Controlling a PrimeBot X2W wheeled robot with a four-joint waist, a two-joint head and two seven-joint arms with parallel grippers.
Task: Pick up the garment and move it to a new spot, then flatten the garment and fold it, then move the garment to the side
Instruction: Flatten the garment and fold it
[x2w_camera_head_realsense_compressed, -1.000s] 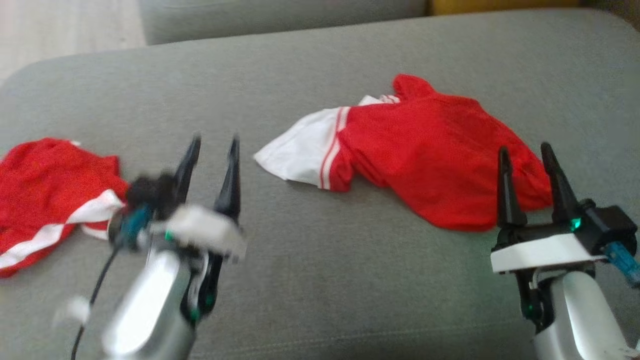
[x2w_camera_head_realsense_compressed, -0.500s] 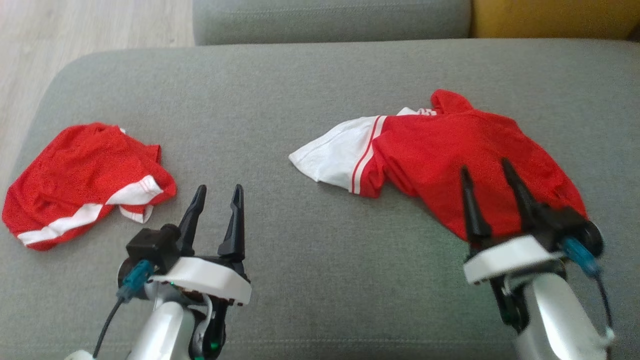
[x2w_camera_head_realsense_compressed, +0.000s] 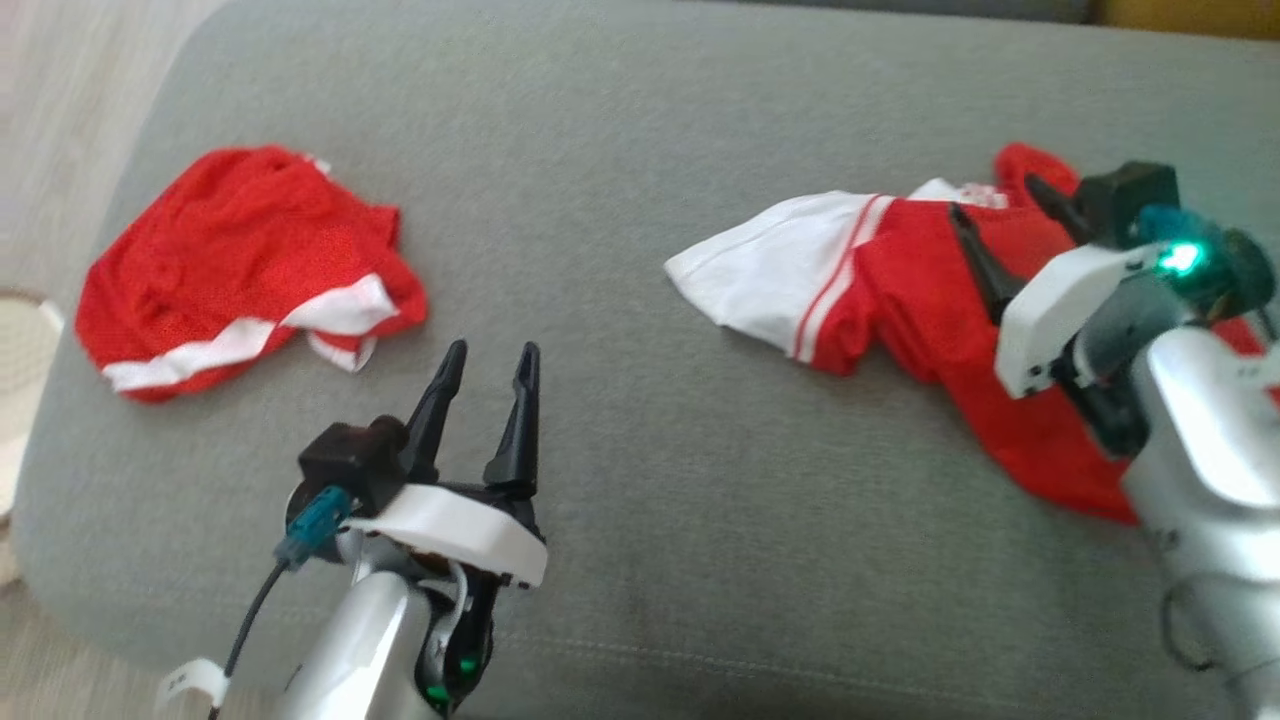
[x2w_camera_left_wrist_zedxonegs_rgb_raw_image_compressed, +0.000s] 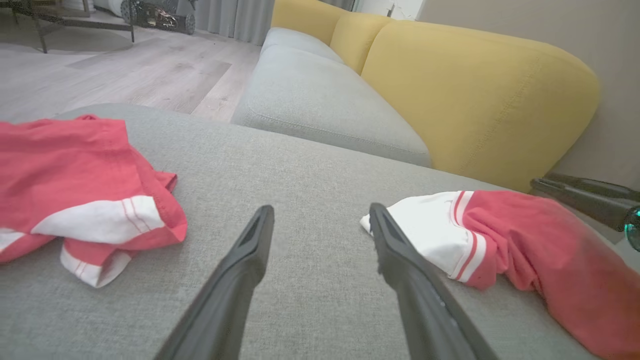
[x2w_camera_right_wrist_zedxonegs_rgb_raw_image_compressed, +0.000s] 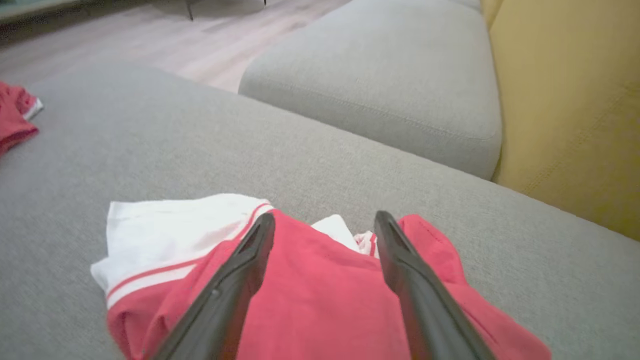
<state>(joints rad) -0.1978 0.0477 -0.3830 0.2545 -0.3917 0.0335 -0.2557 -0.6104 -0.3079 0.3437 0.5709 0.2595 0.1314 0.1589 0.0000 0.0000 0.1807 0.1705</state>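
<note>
Right gripper (x2w_camera_head_realsense_compressed: 992, 197) wide open, empty, poised over shirt (x2w_camera_head_realsense_compressed: 900, 300), fingers above its red body; contact unclear. Shirt crumpled on right part of grey cushion (x2w_camera_head_realsense_compressed: 640, 450), white sleeve pointing left. Left gripper (x2w_camera_head_realsense_compressed: 494, 346) wide open, empty, above bare cushion between the two garments. Red shorts (x2w_camera_head_realsense_compressed: 240, 250), white-striped, bunched at cushion's left end, well apart from shirt. Yellow backrest (x2w_camera_left_wrist_zedxonegs_rgb_raw_image_compressed: 475, 90) beyond.

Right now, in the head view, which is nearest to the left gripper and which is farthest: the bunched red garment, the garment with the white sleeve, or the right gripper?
Measured from the left gripper:
1. The bunched red garment, just to its left.
2. The garment with the white sleeve, to its right.
3. The right gripper, far right, over that garment.
</note>
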